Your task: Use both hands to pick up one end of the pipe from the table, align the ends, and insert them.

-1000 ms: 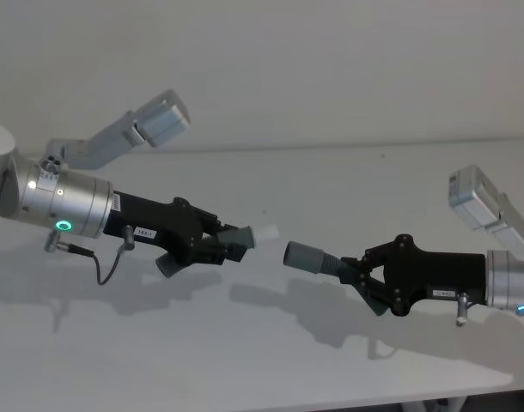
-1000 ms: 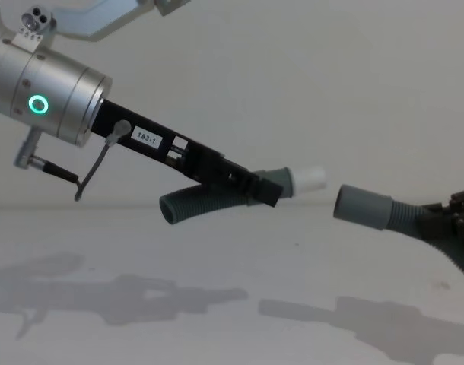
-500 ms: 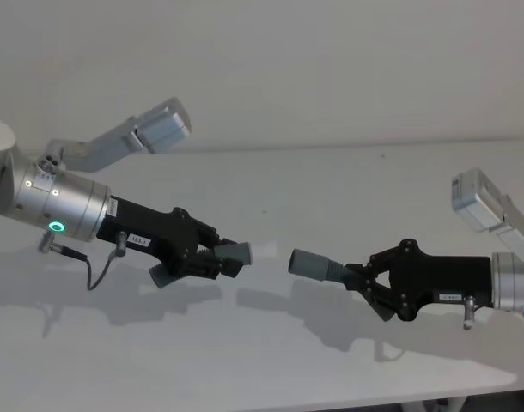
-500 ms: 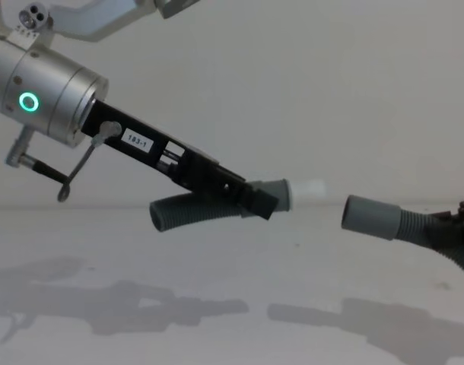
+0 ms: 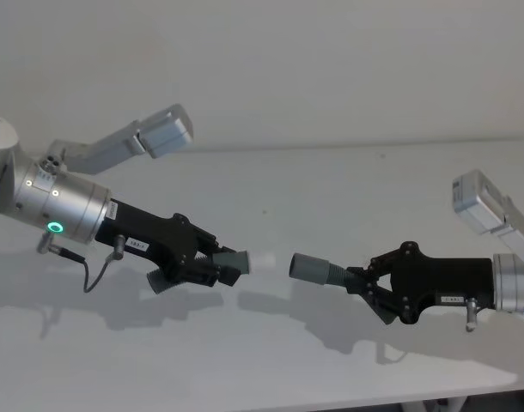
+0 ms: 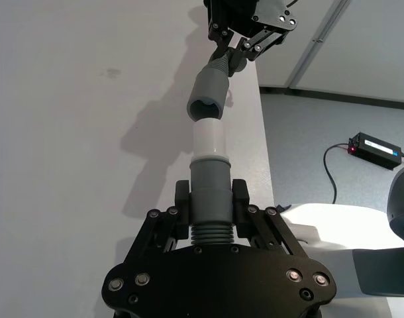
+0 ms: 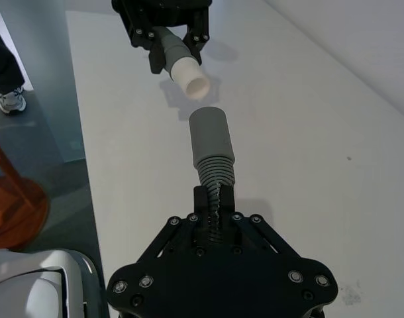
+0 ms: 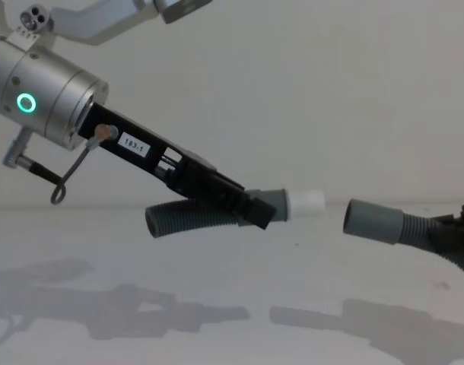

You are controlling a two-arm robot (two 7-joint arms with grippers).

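At about nine o'clock in the head view, the black long-fingered left gripper [image 5: 212, 263] on its silver cylindrical wrist was clenched around the smooth cuff of a bent, dark grey ribbed hose piece [image 8: 194, 217], holding it clear above the plain white-grey bench [image 5: 331, 189]; the hose's free tail drooped toward seven o'clock behind the fingers. Its narrow white tube tip [image 8: 306, 201] pointed toward three o'clock, across an open gap. Facing it was the wider smooth grey open cuff [image 8: 373, 220] of the second ribbed hose piece, grasped farther back on its ribs by the black right gripper [image 5: 369, 281], which reached in from four o'clock. In the chest view the grey cuff sat a little lower than the white tip and tilted upward, so the two axes looked not quite in line. The likely failure was that closing the gap this way would drive the white tip against the cuff's rim instead of into its mouth. Because the right gripper held flexible ribbing well behind the cuff, that cuff could bend aside under the push, or either piece could slip within its grasp.
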